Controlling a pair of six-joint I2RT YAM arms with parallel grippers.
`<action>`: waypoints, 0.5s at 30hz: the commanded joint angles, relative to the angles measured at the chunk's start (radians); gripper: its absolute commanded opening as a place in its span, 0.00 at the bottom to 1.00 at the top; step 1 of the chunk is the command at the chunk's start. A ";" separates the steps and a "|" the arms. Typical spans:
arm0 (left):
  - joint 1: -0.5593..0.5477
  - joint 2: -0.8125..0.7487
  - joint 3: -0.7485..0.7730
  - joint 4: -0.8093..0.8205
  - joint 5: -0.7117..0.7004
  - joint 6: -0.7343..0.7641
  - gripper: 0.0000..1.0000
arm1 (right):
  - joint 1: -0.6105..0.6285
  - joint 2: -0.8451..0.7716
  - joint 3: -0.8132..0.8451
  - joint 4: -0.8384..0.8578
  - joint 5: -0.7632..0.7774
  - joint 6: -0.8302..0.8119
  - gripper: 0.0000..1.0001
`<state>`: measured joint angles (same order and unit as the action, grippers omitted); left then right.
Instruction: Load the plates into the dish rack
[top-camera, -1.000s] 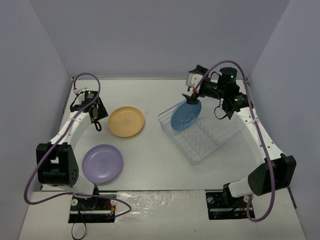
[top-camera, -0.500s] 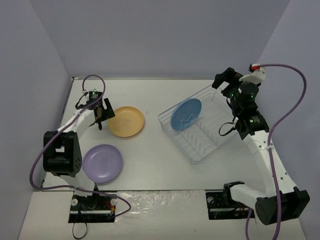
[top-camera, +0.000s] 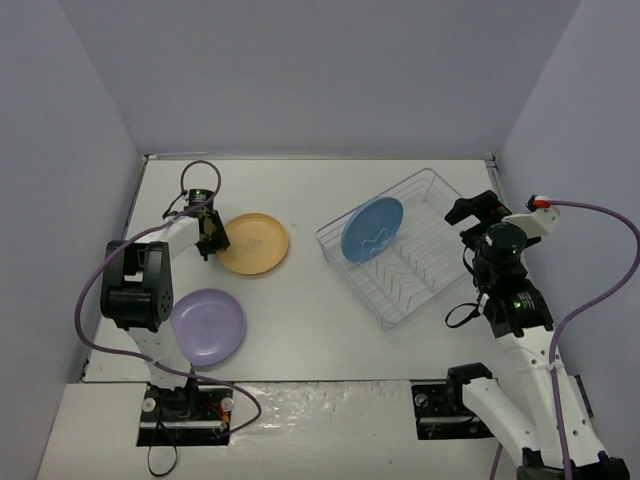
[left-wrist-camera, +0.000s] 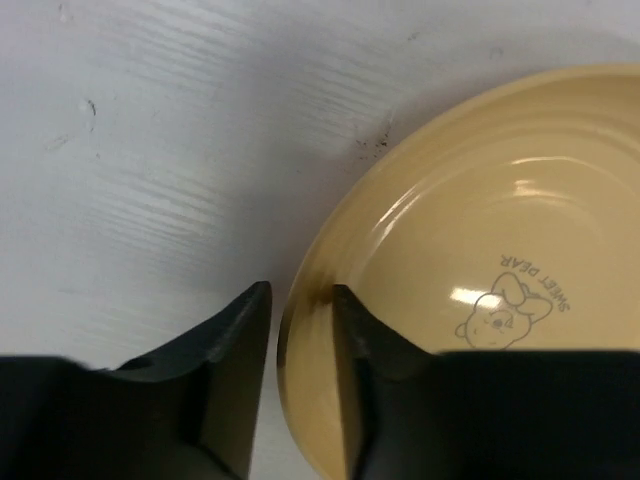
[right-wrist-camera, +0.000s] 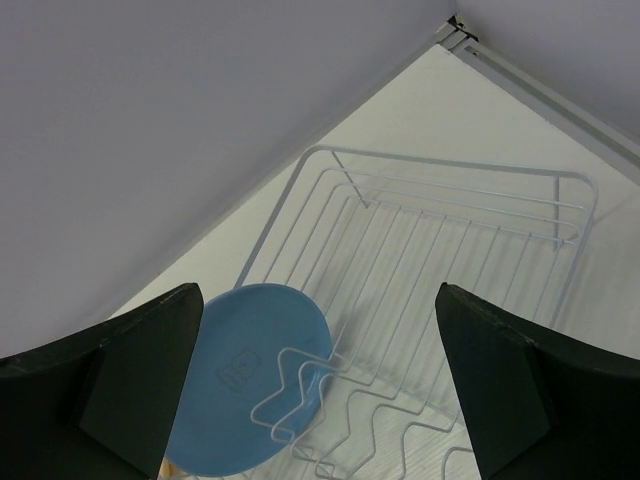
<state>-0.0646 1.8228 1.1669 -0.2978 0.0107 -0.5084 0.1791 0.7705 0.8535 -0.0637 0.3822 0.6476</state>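
Note:
The orange-yellow plate (top-camera: 255, 243) lies flat on the table, left of centre. My left gripper (top-camera: 207, 238) is low at its left rim. In the left wrist view the gripper (left-wrist-camera: 300, 290) straddles that rim of the plate (left-wrist-camera: 480, 230): one finger rests inside the plate, the other stands outside with a sliver of table between it and the rim. The blue plate (top-camera: 372, 228) stands on edge in the left end of the dish rack (top-camera: 432, 172). My right gripper (top-camera: 472, 208) hovers wide open at the rack's right side, holding nothing. The light purple plate (top-camera: 207, 325) lies flat near the left arm's base.
The right wrist view looks down on the blue plate (right-wrist-camera: 245, 375) among the wire dividers of the rack (right-wrist-camera: 450, 165), with several slots to its right. Walls close in the table at the back and on both sides.
My right arm let go of the blue plate in the rack and drew back to the right. My left gripper moved right to the orange-yellow plate's rim and its jaws narrowed around it.

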 joint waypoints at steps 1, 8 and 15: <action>-0.007 -0.036 0.009 0.077 0.038 0.001 0.14 | 0.008 -0.036 -0.008 -0.023 0.064 0.014 1.00; -0.006 -0.147 -0.004 0.086 0.025 0.012 0.00 | 0.008 -0.050 -0.004 -0.054 0.012 -0.033 1.00; -0.056 -0.526 -0.050 0.034 -0.192 0.068 0.00 | 0.010 0.005 0.025 0.109 -0.386 -0.285 1.00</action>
<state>-0.0788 1.5544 1.0939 -0.2645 -0.0112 -0.4867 0.1791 0.7274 0.8433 -0.1285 0.2596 0.5286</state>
